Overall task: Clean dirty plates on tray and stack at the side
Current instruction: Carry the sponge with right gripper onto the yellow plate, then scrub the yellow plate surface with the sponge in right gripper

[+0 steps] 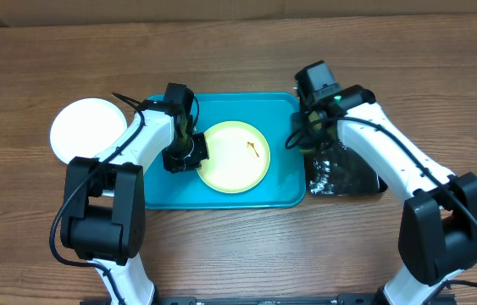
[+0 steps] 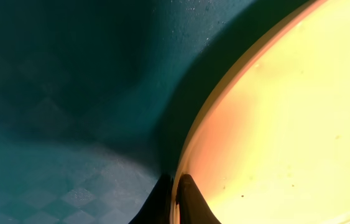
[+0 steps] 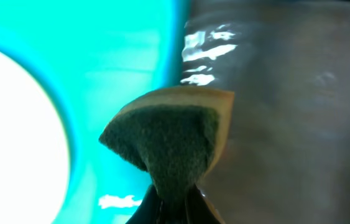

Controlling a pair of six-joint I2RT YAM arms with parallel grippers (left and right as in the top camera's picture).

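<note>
— Looking at the tray (image 1: 162, 193), where's the dirty plate?
— I see the yellow-green plate (image 1: 234, 161) on it, right of centre, brown smear (image 1: 255, 150) showing. My left gripper (image 1: 191, 154) pinches its left rim. My right gripper (image 1: 304, 142) clamps a sponge (image 3: 168, 137) above the tray's right edge. A white plate (image 1: 85, 129) sits off the tray's left side.

Counting it up: one yellow-green plate (image 1: 234, 157), one white plate (image 1: 83, 129), one blue tray (image 1: 158, 191), one black tray (image 1: 348, 180), one sponge (image 3: 168, 143).

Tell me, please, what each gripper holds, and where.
The left gripper pinches the yellow plate by its rim; the right gripper holds the sponge by one end.
</note>
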